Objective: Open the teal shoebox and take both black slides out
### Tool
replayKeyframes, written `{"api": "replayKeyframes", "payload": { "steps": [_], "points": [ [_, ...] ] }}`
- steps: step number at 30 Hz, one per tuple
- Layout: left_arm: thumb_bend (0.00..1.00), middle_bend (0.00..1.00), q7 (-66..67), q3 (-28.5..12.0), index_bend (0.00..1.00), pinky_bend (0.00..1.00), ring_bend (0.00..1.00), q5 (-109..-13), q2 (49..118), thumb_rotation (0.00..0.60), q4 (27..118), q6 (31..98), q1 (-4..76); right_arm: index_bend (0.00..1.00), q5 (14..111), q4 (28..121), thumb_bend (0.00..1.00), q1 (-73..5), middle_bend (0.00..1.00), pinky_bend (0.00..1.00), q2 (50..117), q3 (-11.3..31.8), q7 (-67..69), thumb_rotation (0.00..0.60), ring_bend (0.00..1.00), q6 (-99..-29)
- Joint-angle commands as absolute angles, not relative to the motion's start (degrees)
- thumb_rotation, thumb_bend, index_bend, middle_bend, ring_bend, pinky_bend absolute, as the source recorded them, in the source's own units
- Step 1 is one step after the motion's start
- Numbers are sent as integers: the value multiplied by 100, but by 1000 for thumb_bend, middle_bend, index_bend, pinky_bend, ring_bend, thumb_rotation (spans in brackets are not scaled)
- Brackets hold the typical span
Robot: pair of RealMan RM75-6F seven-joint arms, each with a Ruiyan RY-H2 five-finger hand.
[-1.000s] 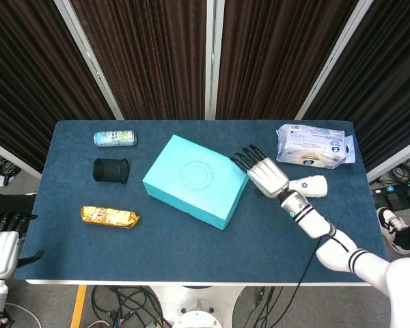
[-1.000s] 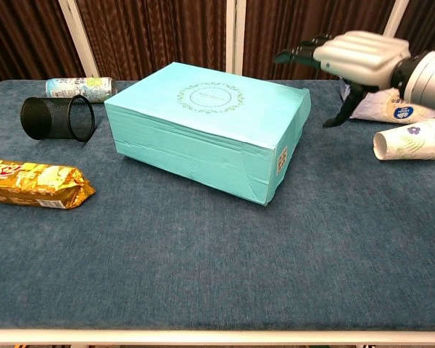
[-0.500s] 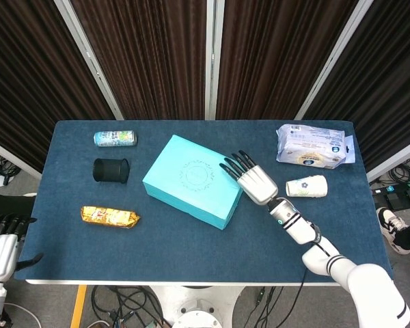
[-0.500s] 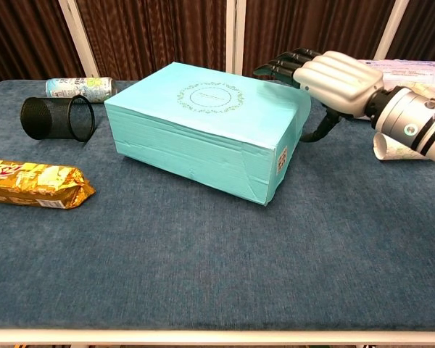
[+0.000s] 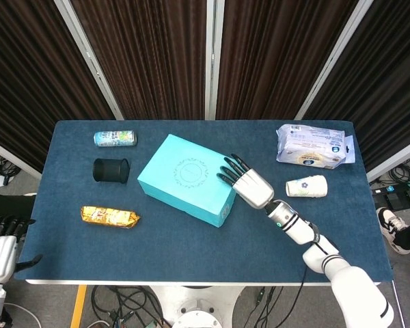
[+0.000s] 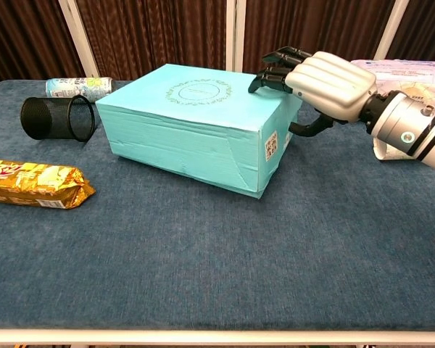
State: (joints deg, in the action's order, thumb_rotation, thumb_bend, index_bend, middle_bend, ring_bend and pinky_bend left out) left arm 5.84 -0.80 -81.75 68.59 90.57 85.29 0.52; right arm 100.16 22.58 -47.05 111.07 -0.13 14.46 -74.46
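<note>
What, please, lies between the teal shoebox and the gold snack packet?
Only bare blue table; the head view shows nothing between the teal shoebox and the gold snack packet.

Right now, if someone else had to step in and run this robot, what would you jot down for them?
Right hand: fingers draped over the near right edge of the teal shoebox lid, thumb down beside the box's end wall; it touches the box but has no firm grip yet.
Left hand: raised at the table's left corner, off the table, holding nothing.
Shoebox: lid closed, mid-table, between the black mesh cup and the paper cup.
Done: right hand has reached the box.
Left: lift the lid, take out both black slides, which are not visible yet.
</note>
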Motion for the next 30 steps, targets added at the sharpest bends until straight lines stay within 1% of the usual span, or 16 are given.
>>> {"api": "replayKeyframes", "payload": {
  "steps": [1, 2, 4, 5, 10, 15, 19, 23, 26, 30],
  "points": [
    [0, 184, 586, -80, 251, 99, 106, -8178, 6863, 600, 9056, 8513, 60, 352, 10047, 2038, 503, -4657, 251, 16, 11214, -110, 1764, 600, 108, -7627],
    [0, 184, 591, -79, 252, 99, 106, -8182, 6860, 600, 9061, 8505, 65, 370, 10035, 1999, 551, -4645, 266, 29, 11234, -111, 1859, 600, 123, -7670],
    [0, 184, 599, -77, 252, 99, 106, -8184, 6849, 600, 9084, 8478, 77, 396, 9965, 1942, 607, -4618, 287, 42, 11277, -82, 2096, 600, 142, -7713],
    [0, 184, 601, -77, 252, 99, 106, -8183, 6844, 600, 9092, 8470, 81, 405, 9929, 1934, 618, -4609, 295, 45, 11292, -62, 2211, 600, 150, -7734],
    [0, 184, 626, -78, 251, 99, 106, -8182, 6824, 600, 9137, 8424, 105, 418, 9527, 2114, 628, -4540, 313, 51, 11325, 219, 3146, 600, 170, -7628],
    [0, 184, 638, -59, 251, 99, 106, -8178, 6812, 600, 9175, 8360, 125, 419, 9012, 2600, 628, -4506, 313, 34, 11200, 601, 4305, 600, 177, -7238],
    [0, 184, 694, -61, 251, 100, 106, -8176, 6801, 600, 9225, 8319, 153, 419, 8482, 3398, 628, -4475, 314, 22, 10930, 988, 5252, 600, 183, -6664],
    [0, 184, 740, -69, 252, 100, 106, -8205, 6782, 600, 9281, 8318, 178, 419, 7921, 4535, 622, -4460, 314, 21, 10382, 1392, 6055, 600, 183, -5920],
    [0, 184, 767, -75, 252, 100, 106, -8208, 6762, 600, 9317, 8312, 192, 419, 7411, 5319, 616, -4448, 314, 20, 9962, 1743, 6426, 600, 183, -5309],
    [0, 184, 784, -68, 251, 100, 106, -8218, 6742, 600, 9351, 8290, 209, 420, 6755, 6011, 602, -4473, 314, 20, 9545, 2169, 6654, 600, 182, -4556]
  ]
}}
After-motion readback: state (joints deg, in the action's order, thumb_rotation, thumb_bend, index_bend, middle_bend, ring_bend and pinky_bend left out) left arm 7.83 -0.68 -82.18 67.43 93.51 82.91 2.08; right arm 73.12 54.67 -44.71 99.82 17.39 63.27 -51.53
